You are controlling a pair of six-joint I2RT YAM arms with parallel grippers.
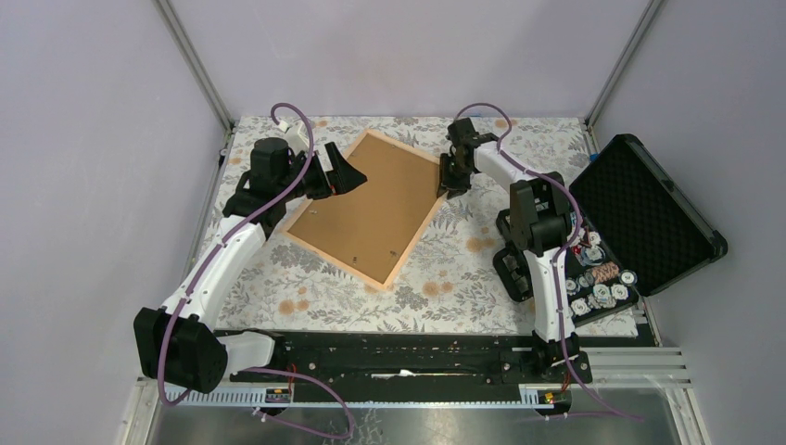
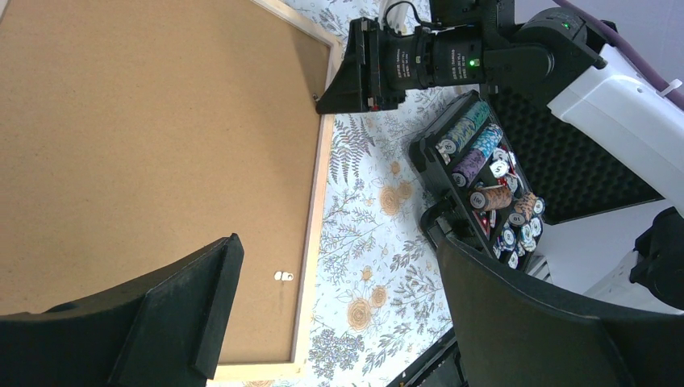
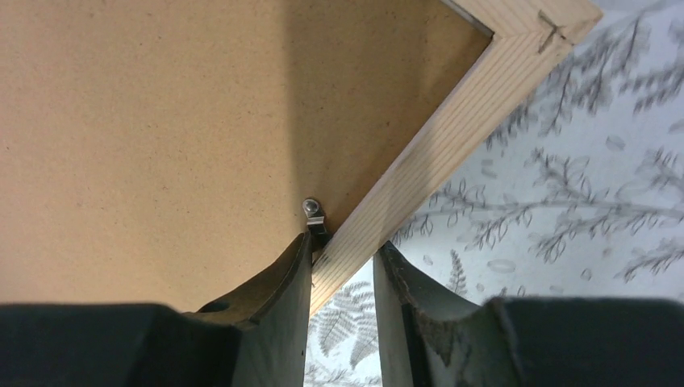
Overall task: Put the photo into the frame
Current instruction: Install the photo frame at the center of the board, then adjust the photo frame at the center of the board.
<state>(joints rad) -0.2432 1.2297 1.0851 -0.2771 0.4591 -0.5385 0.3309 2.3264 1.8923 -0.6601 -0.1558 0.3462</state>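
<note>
From above, the frame [image 1: 383,281] is lying face down in the middle of the flowery table [image 1: 445,297]. The photo [image 1: 366,209] is sitting inside it, brown back up. I think it is lying this way so the little clips on the back can be reached. The left gripper [image 1: 357,176] is hanging at the frame's upper left edge. The right gripper [image 1: 450,185] is reaching down at its upper right edge.

In the left wrist view, the left gripper's fingers [image 2: 185,314] are spreading wide and holding nothing. Maybe they are waiting to steady the frame. A black case [image 2: 565,169] is sitting at the right.

In the right wrist view, the right gripper's fingers [image 3: 282,282] are standing close on both sides of the wooden rail, beside a small metal clip [image 3: 313,211]. I cannot tell if they are squeezing yet.
</note>
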